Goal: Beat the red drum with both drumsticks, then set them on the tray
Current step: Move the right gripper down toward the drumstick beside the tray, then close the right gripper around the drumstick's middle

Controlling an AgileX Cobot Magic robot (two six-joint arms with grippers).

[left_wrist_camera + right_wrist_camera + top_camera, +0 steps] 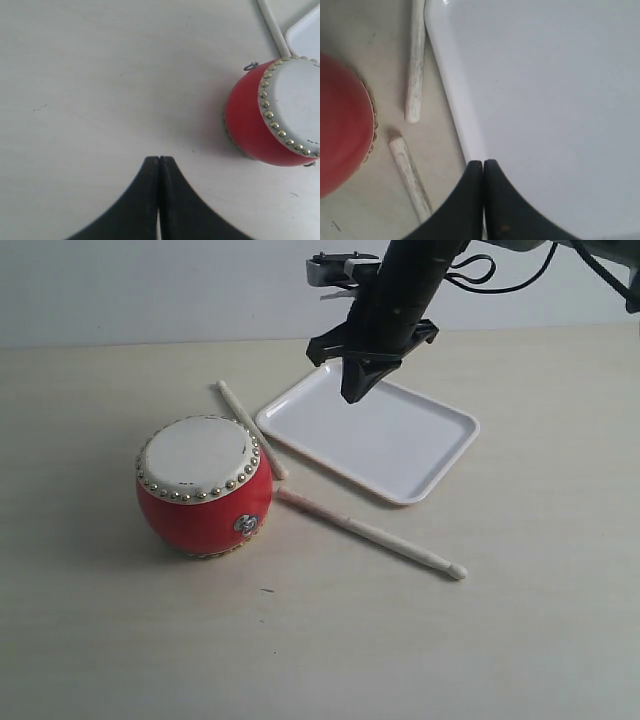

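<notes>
My left gripper (pixel 159 159) and right gripper (pixel 354 393) are closed tip to tip, holding nothing. Both drumsticks (pixel 370 532) lie on the table (pixel 520 640) between red drum (pixel 205 490) and tray (pixel 400 440), so, I judge, grasping comes first.

A pale beige table (pixel 110 640) with faint wood grain fills most of the view. Behind it stands a plain, light grey-white wall (pixel 150 290). The light is soft and even.
</notes>
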